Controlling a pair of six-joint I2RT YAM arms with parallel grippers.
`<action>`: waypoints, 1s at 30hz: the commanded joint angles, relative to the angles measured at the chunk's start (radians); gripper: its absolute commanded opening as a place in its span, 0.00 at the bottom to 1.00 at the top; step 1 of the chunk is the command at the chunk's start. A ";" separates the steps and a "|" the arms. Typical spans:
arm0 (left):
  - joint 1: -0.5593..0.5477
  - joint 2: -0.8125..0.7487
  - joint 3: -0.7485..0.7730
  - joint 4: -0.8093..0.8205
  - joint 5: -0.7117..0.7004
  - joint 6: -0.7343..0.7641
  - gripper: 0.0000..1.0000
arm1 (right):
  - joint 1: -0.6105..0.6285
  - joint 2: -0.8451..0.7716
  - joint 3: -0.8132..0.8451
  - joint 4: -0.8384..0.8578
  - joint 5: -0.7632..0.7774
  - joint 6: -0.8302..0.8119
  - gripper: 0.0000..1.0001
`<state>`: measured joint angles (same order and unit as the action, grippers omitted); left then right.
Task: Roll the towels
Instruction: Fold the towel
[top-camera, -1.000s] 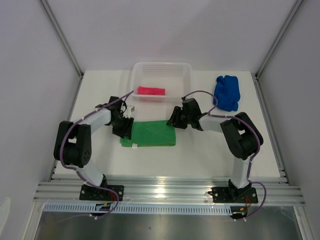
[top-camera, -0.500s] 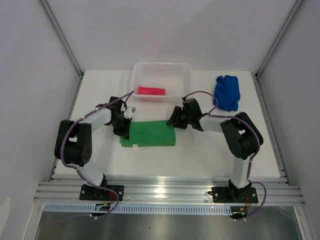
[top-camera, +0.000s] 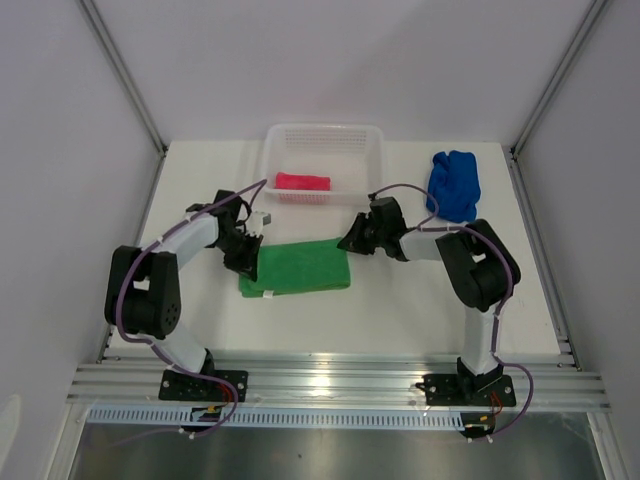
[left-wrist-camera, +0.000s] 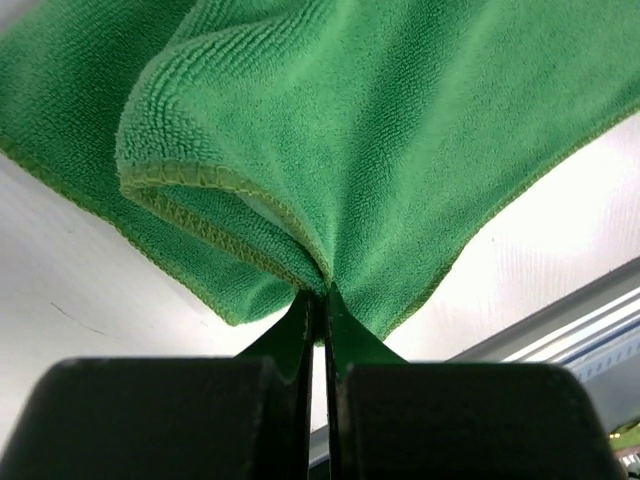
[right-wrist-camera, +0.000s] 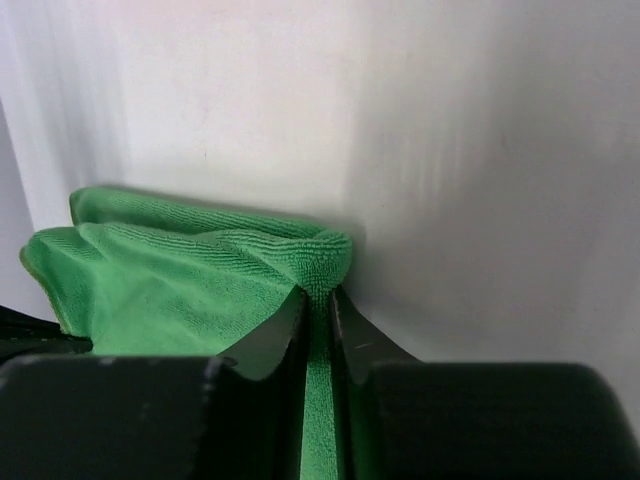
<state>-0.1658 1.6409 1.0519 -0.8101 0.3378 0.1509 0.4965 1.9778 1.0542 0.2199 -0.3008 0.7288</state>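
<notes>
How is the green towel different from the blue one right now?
The green towel lies folded flat mid-table, pinched at its ends by the left gripper and right gripper; the blue towel sits crumpled in a heap at the far right, untouched. Both are cloths on the table.

The green towel (left-wrist-camera: 400, 120) is soft, matt microfibre cloth with a stitched hem (its ribbed pile shows plainly up close). The pink towel (top-camera: 302, 182) and blue towel (top-camera: 455, 185) look like similar matt cloth. The basket (top-camera: 322, 128) is translucent white plastic mesh. The table (top-camera: 400, 310) is smooth matt white, the rail (top-camera: 330, 378) shiny brushed metal. The left gripper (left-wrist-camera: 318, 292) is smooth black plastic.
</notes>
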 joint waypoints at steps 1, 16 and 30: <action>0.021 -0.030 0.059 -0.072 0.036 0.059 0.01 | -0.022 0.033 -0.059 -0.002 0.009 0.017 0.12; 0.163 0.071 -0.018 -0.089 -0.034 0.179 0.01 | 0.027 -0.114 -0.060 -0.056 0.063 -0.057 0.48; 0.244 0.024 0.049 -0.130 -0.033 0.193 0.46 | 0.056 -0.059 -0.014 -0.031 0.017 -0.094 0.47</action>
<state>0.0429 1.7355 1.0451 -0.9051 0.3153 0.3161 0.5415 1.9194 1.0317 0.1753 -0.2871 0.6643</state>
